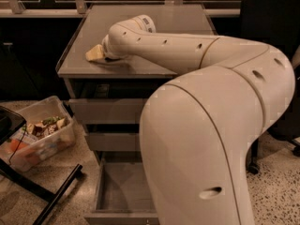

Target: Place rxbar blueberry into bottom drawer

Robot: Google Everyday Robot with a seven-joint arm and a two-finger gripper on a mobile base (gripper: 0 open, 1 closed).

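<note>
My gripper (95, 53) is low over the front left part of the grey cabinet top (154, 25), at the end of my white arm (187, 50). Only its pale yellowish tip shows past the wrist. The rxbar blueberry is hidden or out of view, and I cannot tell whether the gripper holds anything. The bottom drawer (123, 191) is pulled out at the foot of the cabinet. Its plain grey inside shows nothing in the part I can see; my arm covers its right side.
The two shallower drawers (105, 110) above are shut or nearly shut. A clear plastic bin (40, 137) of snacks sits on the floor to the left. A black stand leg (58, 193) lies across the floor near it. My arm's big elbow fills the right foreground.
</note>
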